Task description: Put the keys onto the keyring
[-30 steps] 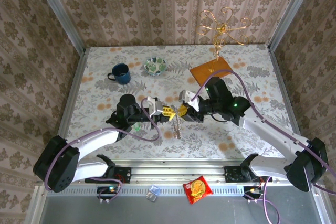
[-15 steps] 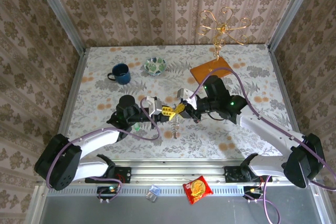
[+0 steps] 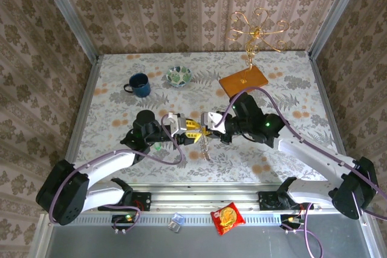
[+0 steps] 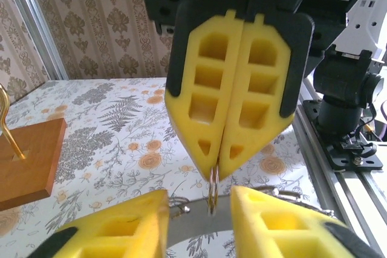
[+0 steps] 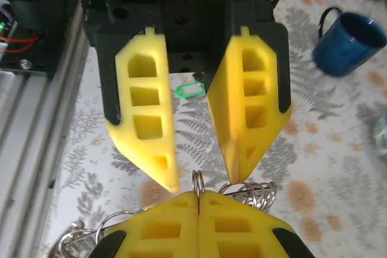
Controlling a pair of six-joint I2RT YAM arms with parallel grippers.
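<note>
A small metal keyring [image 5: 196,180] is pinched between the shut yellow fingers of my right gripper [image 5: 198,197], above the middle of the table. My left gripper [image 4: 198,200] faces it with its fingers open on either side of the ring [image 4: 213,190], not touching it. In the top view the two grippers, left [image 3: 188,131] and right [image 3: 204,130], meet tip to tip. More rings and a chain [image 3: 205,147] hang below. The keys: a green-headed key [image 5: 189,90] lies on the table under the left arm [image 3: 158,146].
A blue mug [image 3: 139,84] and a patterned bowl [image 3: 179,76] stand at the back left. A gold wire stand on a wooden base [image 3: 243,81] is at the back right. A red snack packet [image 3: 227,217] lies below the near rail.
My left gripper has opened and let go of the keyring. My right gripper has shut on it and shifted slightly left.
</note>
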